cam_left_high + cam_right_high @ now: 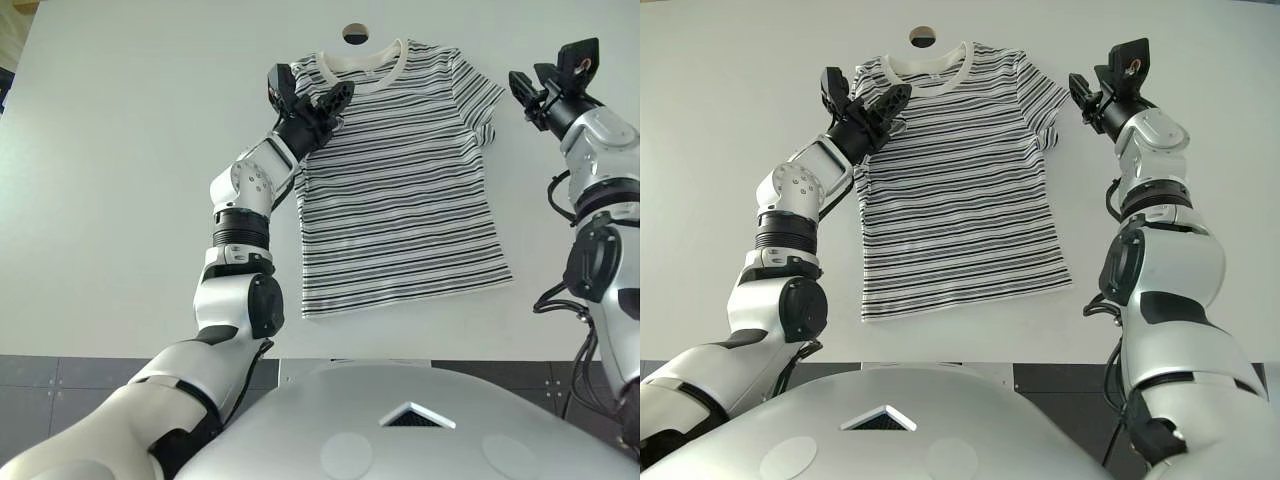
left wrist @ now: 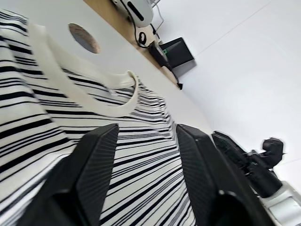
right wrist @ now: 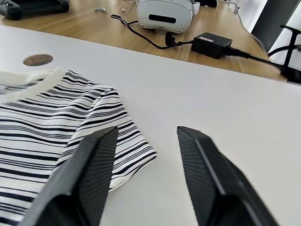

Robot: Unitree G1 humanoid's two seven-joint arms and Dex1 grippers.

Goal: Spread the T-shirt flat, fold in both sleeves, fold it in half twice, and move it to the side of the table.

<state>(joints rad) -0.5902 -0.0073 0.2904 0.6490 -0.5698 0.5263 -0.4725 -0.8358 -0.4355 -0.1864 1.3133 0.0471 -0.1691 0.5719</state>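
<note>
White table [image 1: 120,150] held T-shirt [image 1: 400,200] spread flat; right sleeve [image 1: 478,95] still out, halving and moving undone. Left gripper [image 2: 146,128] hovered over left shoulder, right gripper [image 3: 146,134] beside sleeve: both fingers spread, empty.

One sleeve of the T-shirt [image 1: 400,200], at its upper left in the head views, is covered by the left gripper [image 1: 312,88], and it is cut off by the frame edges in the left wrist view.

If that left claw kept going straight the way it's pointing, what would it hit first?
Most likely the T-shirt: the left gripper, open, points at striped fabric just below the collar. How high above the cloth it is, I can't tell.
</note>
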